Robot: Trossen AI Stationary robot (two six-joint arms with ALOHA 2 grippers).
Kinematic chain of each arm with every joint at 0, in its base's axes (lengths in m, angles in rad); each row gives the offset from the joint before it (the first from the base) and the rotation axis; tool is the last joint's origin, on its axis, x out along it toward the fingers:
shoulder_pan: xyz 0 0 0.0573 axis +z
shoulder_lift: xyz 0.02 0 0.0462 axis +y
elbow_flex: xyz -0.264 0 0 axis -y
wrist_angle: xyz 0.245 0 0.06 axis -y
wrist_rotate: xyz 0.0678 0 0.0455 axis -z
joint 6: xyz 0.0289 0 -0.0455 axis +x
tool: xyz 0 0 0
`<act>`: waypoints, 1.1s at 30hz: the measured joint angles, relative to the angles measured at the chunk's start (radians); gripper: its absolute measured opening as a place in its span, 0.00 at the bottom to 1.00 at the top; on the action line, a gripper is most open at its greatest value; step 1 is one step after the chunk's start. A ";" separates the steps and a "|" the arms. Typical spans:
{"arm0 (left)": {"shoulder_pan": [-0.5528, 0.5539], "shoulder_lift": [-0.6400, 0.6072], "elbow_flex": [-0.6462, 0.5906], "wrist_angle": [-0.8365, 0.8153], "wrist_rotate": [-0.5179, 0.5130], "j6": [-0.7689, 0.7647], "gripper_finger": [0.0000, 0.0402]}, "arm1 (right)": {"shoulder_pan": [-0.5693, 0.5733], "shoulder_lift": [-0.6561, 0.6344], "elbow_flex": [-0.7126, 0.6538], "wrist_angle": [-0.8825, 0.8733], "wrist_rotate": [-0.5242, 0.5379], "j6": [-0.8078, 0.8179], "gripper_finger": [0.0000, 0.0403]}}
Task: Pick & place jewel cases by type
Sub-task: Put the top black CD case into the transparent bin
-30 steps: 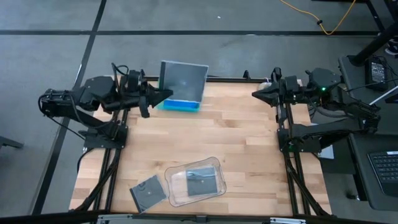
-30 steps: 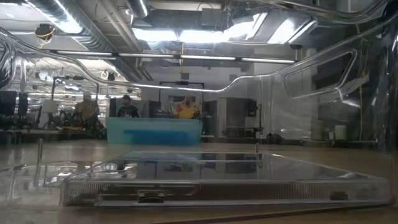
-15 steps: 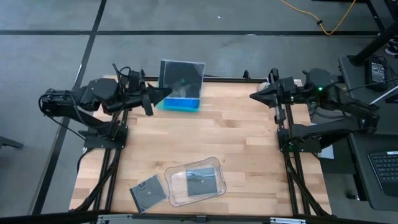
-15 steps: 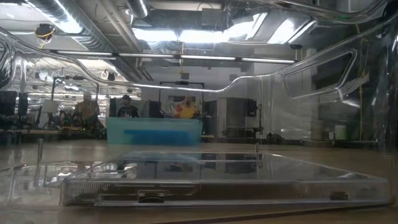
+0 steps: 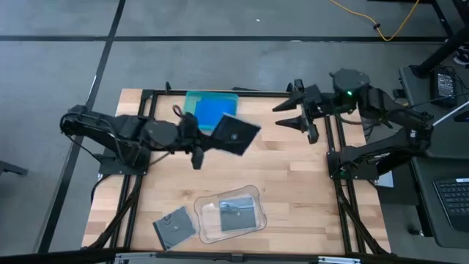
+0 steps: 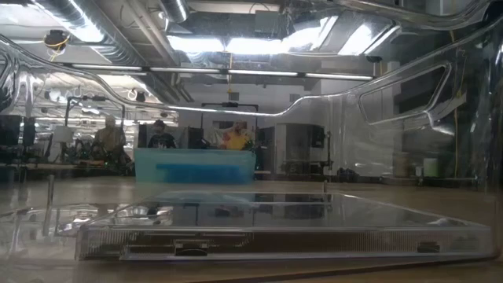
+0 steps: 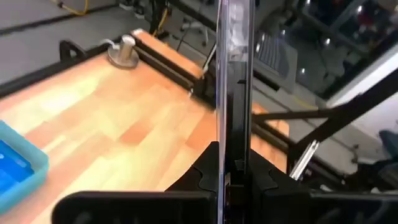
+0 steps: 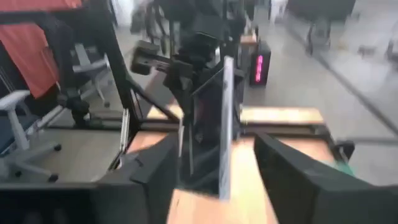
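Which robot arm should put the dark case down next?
The left one. Its claw already grips the dark jewel case, holding it above the middle of the table, with the clear tray close by. The right claw holds nothing, open near the far edge.

High cam overhead; low cam table-level; both see teal tray (image 5: pixel 210 110).

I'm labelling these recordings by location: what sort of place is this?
Probably a robotics lab or workshop: exposed ceiling ducts, people at benches behind the wooden table, an office chair.
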 joint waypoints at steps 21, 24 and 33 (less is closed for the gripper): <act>-0.012 0.085 0.000 0.052 0.024 0.066 0.03 | 0.000 0.415 0.289 -0.343 -0.205 -0.054 0.68; -0.012 0.085 0.000 0.058 0.034 0.085 0.03 | 0.000 0.428 0.289 -0.343 -0.217 -0.054 0.68; -0.012 0.085 0.000 0.049 0.072 0.088 0.08 | 0.000 0.422 0.289 -0.316 -0.270 -0.052 0.43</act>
